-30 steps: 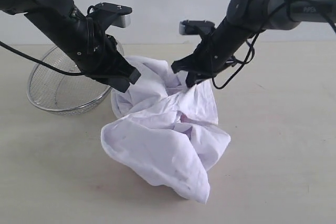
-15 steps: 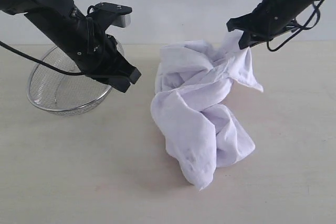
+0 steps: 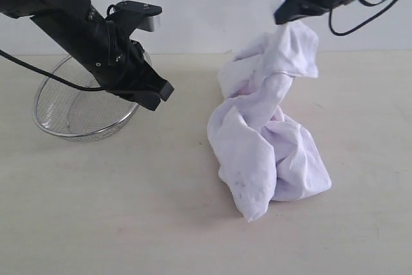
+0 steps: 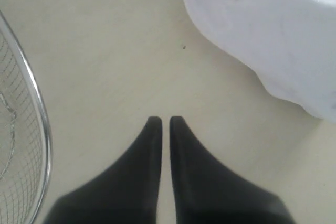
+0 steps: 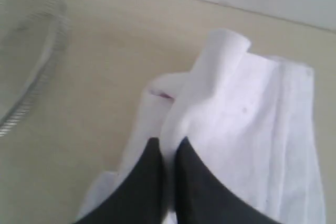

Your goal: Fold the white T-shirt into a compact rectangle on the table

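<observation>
Pale beige wood-grain surface (image 3: 96,210) bears the crumpled white cotton T-shirt (image 3: 270,152) right of centre, chest band lost in folds. Right pincer (image 5: 167,142), arm cut off, grasps its lifted top; left pincer (image 4: 164,121) hangs clenched, empty.

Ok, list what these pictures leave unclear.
- white T-shirt: collar, sleeves and any print, lost in crumpled folds in every view.
- right gripper: its arm is cut off by the exterior view's top edge; cloth hides the pinch point in the right wrist view.
- wire basket: partly behind the left arm in the exterior view, blurred in the right wrist view, cropped in the left wrist view.
</observation>
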Robot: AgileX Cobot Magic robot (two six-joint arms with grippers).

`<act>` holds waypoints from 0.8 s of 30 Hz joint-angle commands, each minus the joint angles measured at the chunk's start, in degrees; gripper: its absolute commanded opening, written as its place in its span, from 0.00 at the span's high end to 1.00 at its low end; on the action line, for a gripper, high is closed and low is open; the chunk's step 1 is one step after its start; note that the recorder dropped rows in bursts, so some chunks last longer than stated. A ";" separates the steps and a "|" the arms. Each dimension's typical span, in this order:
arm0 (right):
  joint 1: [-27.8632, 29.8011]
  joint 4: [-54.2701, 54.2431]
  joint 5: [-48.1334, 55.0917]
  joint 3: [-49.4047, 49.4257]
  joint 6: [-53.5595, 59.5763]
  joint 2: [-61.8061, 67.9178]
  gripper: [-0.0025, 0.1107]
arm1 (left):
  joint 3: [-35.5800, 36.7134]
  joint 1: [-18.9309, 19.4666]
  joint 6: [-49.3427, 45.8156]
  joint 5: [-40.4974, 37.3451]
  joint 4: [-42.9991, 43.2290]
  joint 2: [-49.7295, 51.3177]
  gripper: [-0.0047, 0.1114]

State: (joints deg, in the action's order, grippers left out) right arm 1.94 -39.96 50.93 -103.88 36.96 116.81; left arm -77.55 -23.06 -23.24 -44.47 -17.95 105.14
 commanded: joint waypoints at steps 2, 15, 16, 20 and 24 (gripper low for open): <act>-7.93 -8.21 -4.10 -0.37 8.82 -0.85 0.98 | 0.17 -0.17 0.01 -0.09 -0.64 -0.17 0.92; -19.10 -7.58 -15.61 -0.37 12.81 8.46 0.98 | 0.17 -0.17 0.01 -1.42 -0.23 -0.39 0.92; -19.10 -7.58 -15.16 -0.37 13.22 8.71 0.96 | 0.17 -0.17 0.01 -1.30 -0.08 -0.39 0.92; -19.10 -7.89 -13.41 -0.65 14.44 8.86 0.72 | 0.17 -0.17 0.01 -0.56 0.27 -0.39 0.92; -19.10 -7.32 -10.39 -2.43 13.00 7.76 0.34 | 0.17 -0.17 0.01 0.12 0.79 -0.39 0.92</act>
State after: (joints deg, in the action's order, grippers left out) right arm -17.10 -47.56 38.97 -105.01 50.74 126.22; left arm -77.55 -23.06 -23.24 -45.26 -17.68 105.14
